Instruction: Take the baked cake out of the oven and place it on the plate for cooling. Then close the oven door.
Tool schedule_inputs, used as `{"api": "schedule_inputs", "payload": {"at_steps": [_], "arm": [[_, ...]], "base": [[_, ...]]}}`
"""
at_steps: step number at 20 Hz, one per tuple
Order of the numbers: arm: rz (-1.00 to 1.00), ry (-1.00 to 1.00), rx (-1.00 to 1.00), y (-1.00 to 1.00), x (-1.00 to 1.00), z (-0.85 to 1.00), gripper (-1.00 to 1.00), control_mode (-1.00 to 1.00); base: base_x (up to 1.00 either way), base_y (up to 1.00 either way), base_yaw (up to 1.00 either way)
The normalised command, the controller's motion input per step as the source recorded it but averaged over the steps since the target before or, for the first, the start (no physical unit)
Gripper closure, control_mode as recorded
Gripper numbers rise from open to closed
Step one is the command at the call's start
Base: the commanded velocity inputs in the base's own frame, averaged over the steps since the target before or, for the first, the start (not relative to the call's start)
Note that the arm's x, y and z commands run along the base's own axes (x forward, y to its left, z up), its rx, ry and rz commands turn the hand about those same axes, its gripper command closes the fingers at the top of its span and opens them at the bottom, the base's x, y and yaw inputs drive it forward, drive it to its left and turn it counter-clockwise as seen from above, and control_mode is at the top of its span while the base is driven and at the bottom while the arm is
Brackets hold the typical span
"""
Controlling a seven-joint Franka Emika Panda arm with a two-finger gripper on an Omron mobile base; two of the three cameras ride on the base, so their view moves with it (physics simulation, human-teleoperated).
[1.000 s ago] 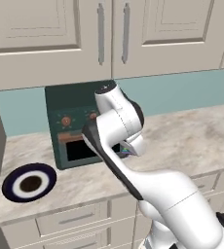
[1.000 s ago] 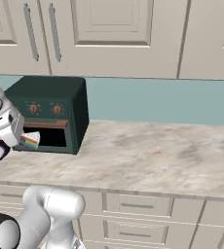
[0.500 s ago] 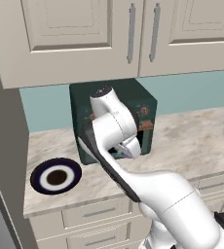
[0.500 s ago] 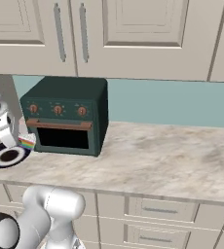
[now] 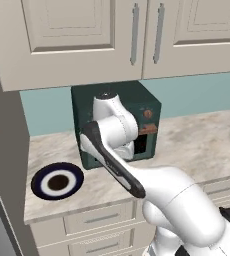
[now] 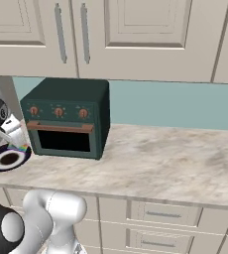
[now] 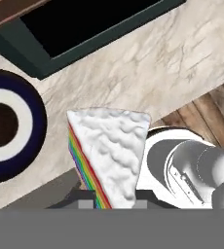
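Cake slice (image 7: 111,153): wedge, white bumpy frosting on top, rainbow layers down one cut side; pinched between the shut gripper (image 7: 114,194), carried above the marble counter (image 7: 148,73). Long axis running from broad back edge to narrow tip at the fingers. Plate (image 7: 9,126) lying just to the side of the cake in the hand view, dark blue rim, white ring, brown centre, bare. From the right base view, rainbow edge of the cake already at the plate's near rim. Short sideways carry, then lowering, likely all that remains. Dark green countertop oven (image 6: 69,119) beyond the plate, cavity dark; door position hard to judge.
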Motion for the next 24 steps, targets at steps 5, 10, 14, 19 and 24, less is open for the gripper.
{"api": "schedule_inputs", "payload": {"at_steps": [5, 10, 14, 19, 24], "arm": [[0.71, 0.09, 0.06, 0.21, 0.06, -0.09, 1.00, -1.00], [0.62, 0.09, 0.00, 0.41, 0.19, -0.06, 1.00, -1.00], [0.49, 0.11, 0.00, 0.55, 0.68, -0.21, 1.00, -1.00], [0.36, 0.00, -0.11, 0.65, 0.51, -0.51, 1.00, -1.00], [0.15, 0.00, -0.08, 0.34, 0.35, -0.59, 1.00, -1.00]], "base": [[0.00, 0.00, 0.00], [0.00, 0.00, 0.00], [0.00, 0.00, 0.00], [0.00, 0.00, 0.00], [0.00, 0.00, 0.00]]}}
